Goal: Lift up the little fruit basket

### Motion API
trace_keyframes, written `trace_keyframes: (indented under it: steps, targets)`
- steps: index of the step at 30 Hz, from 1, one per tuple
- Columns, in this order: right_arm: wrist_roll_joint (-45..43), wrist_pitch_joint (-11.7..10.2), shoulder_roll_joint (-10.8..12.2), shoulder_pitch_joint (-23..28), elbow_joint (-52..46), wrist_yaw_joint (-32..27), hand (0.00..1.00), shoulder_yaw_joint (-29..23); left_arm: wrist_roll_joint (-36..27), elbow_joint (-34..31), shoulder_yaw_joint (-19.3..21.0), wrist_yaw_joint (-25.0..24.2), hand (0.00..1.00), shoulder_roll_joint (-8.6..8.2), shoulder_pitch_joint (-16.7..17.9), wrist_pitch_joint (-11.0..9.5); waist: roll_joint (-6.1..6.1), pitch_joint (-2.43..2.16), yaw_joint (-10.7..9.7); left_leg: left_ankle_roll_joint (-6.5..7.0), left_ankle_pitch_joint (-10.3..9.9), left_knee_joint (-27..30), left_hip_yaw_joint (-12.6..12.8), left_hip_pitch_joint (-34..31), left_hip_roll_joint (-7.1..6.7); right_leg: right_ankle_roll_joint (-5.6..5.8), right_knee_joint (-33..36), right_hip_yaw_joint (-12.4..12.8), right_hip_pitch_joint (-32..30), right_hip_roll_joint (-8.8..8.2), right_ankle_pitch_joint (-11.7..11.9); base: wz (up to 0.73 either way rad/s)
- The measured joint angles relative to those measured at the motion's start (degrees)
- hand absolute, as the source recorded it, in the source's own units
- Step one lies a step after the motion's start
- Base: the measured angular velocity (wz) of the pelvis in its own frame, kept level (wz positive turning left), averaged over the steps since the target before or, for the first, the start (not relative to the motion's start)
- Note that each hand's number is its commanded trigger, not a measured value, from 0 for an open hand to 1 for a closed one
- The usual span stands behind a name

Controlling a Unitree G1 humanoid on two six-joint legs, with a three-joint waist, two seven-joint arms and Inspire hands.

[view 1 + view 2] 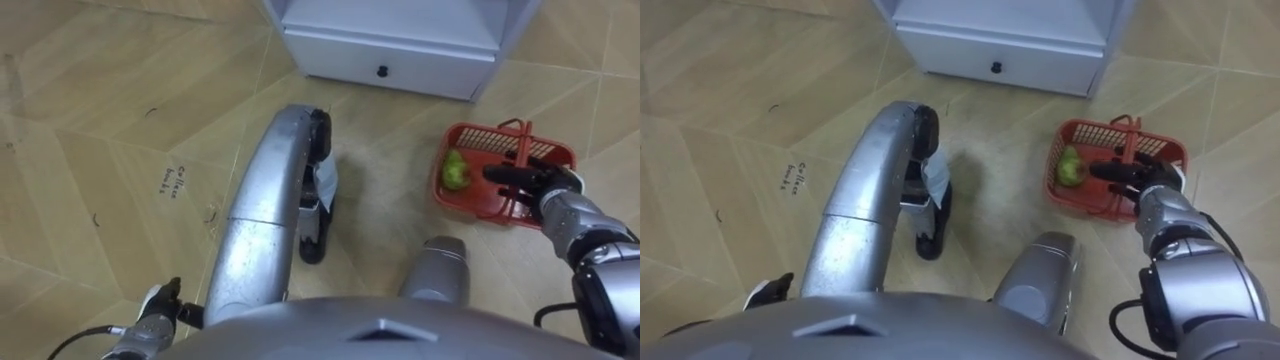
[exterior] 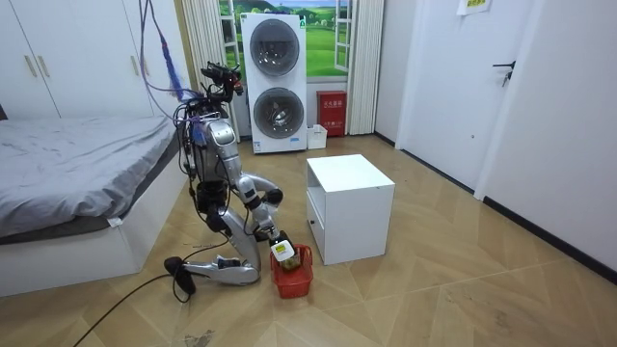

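A red plastic fruit basket point(image 1: 472, 203) stands on the wood floor to my right, in front of the white cabinet. A green fruit point(image 1: 457, 172) lies inside it at the left end. The basket's red handle point(image 1: 520, 140) arches upright over the middle. My right hand point(image 1: 540, 183) reaches in from the right at the handle, its dark fingers stretched leftward across it over the basket. My left hand point(image 1: 158, 306) hangs low near the floor at the lower left. In the room view I kneel on the floor beside the basket point(image 2: 292, 273).
A white cabinet point(image 1: 390, 50) with a drawer and dark knob point(image 1: 381, 71) stands just beyond the basket. In the room view a bed point(image 2: 77, 183) lies behind me and stacked washing machines point(image 2: 278, 87) stand at the far wall. Open floor lies to my left.
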Motion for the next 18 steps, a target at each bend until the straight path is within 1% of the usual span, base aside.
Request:
trace_keyframes:
  steps: [2, 6, 9, 18]
  targets:
    - [0.0, 0.5, 0.0, 0.0, 0.0, 0.4, 1.00, 0.9, 0.0, 0.0, 0.0, -0.1, 0.00, 0.00, 0.0, 0.0, -0.02, 0.01, 0.7, -0.01, 0.0, 0.0, 0.0, 0.0, -0.03, 0.00, 0.0, 0.0, 0.0, 0.01, 0.0, 0.00]
    - [0.0, 0.6, 0.0, 0.0, -0.1, 1.5, 1.00, 1.4, 0.0, 0.2, 0.0, -0.3, 0.00, 0.00, 0.0, 0.6, -0.03, 0.02, 1.3, -0.01, 0.0, 0.0, 0.0, -0.1, -0.13, 0.00, 0.0, -0.1, 0.1, -0.05, 0.0, 0.00]
    - [0.0, 0.7, 0.0, 0.0, -0.1, 1.6, 1.00, 1.5, 0.0, 0.2, 0.0, -0.3, 0.00, 0.00, 0.0, 1.0, 0.01, 0.02, 1.3, -0.02, 0.0, 0.0, 0.0, -0.1, -0.13, 0.00, 0.0, -0.1, 0.1, -0.05, 0.0, 0.00]
    - [0.0, 0.7, 0.0, 0.0, -0.1, 1.5, 1.00, 1.4, 0.1, 0.3, 0.0, -1.4, 0.00, -0.15, 0.1, 1.5, -0.05, 0.05, 1.2, -0.07, 0.1, 0.0, 0.0, 0.0, -0.22, 0.00, 0.0, -0.1, 0.3, -0.12, 0.0, 0.00]
